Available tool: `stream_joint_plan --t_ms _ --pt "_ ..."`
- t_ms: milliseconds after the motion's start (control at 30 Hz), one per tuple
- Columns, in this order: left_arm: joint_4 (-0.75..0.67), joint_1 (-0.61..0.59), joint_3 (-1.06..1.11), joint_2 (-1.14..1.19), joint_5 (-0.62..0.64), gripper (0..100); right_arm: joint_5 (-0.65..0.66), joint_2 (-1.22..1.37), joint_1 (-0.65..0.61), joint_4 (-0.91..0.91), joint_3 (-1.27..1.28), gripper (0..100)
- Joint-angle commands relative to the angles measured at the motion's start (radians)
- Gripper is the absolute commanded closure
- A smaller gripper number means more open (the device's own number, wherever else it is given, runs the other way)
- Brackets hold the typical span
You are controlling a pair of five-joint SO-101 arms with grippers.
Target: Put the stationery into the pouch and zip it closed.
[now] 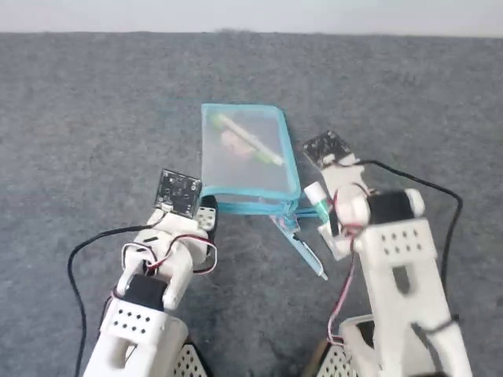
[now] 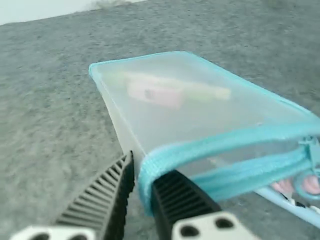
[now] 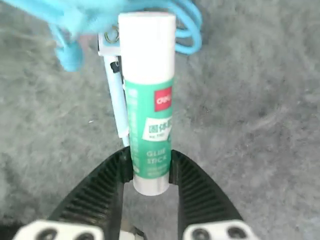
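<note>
- Pouch (image 1: 247, 157) — translucent, teal-edged (pink and green items inside).
- Left gripper (image 2: 142, 177) clamps its corner; right gripper (image 3: 148, 167) grips a glue stick (image 3: 148, 75) near its mouth.
- Pen (image 1: 305, 250) lies beside it.

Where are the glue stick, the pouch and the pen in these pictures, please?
glue stick (image 3: 147, 125), right wrist view, on the green label at mid-body.
pouch (image 1: 236, 169), high view, on its clear face beside the zip edge.
pen (image 1: 306, 253), high view, on the pale blue barrel.
</note>
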Motion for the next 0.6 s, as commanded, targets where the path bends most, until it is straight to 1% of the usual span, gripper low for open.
stream_joint_plan --t_ms 0,100,233,300,400,567 --pt "-0.005 0.026 -0.048 0.003 0.017 99 0.051 -0.137 -0.015 0.058 -0.011 99.2" --pt "-0.006 0.026 -0.048 0.003 0.017 99 0.104 -0.151 -0.077 0.107 -0.014 99.2" --pt "-0.028 0.026 -0.047 0.008 0.017 99 0.138 -0.116 -0.251 0.15 -0.015 99.2" --pt "-0.026 0.026 -0.047 0.008 0.017 99 0.124 -0.088 -0.312 0.147 -0.029 99.2" --pt "-0.023 0.026 -0.045 0.005 0.017 99 0.098 -0.007 -0.332 0.142 -0.094 99.2" --pt "-0.023 0.026 -0.045 0.003 0.015 99 0.089 0.216 -0.329 0.143 -0.233 99.2"
